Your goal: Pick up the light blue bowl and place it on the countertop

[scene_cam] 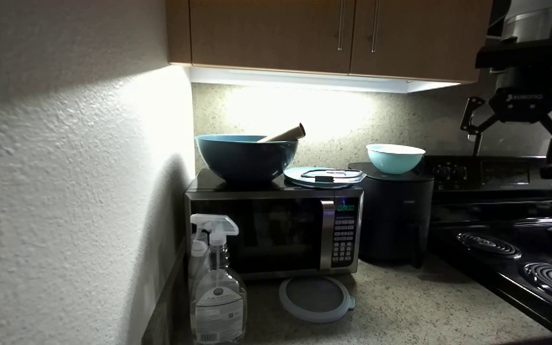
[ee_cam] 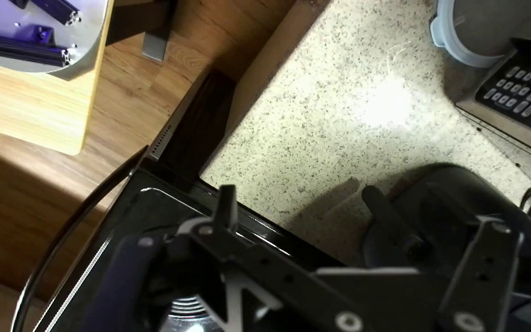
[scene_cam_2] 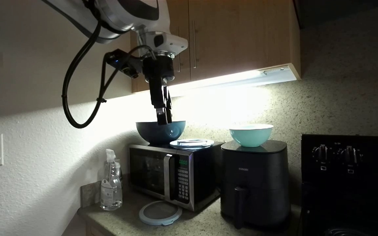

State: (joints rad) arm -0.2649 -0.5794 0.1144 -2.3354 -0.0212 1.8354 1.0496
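Note:
The light blue bowl (scene_cam: 395,160) sits upright on top of the black air fryer (scene_cam: 393,218); the bowl (scene_cam_2: 251,136) and the fryer (scene_cam_2: 254,183) show in both exterior views. The bowl does not show in the wrist view. The speckled countertop (scene_cam: 400,302) lies in front of the microwave and fryer; it also shows in the wrist view (ee_cam: 321,124) and in an exterior view (scene_cam_2: 202,226). My gripper (scene_cam: 514,149) is open with nothing between its fingers. It hangs in the air, pointing down, apart from the bowl; it also shows in an exterior view (scene_cam_2: 165,118) and the wrist view (ee_cam: 364,216).
A microwave (scene_cam: 276,235) carries a large dark blue bowl (scene_cam: 247,160) with a utensil and a plate (scene_cam: 300,178). A round lid (scene_cam: 288,306) and spray bottles (scene_cam: 219,306) stand on the counter. A black stove (scene_cam: 477,220) adjoins it. Cabinets (scene_cam: 276,36) hang above.

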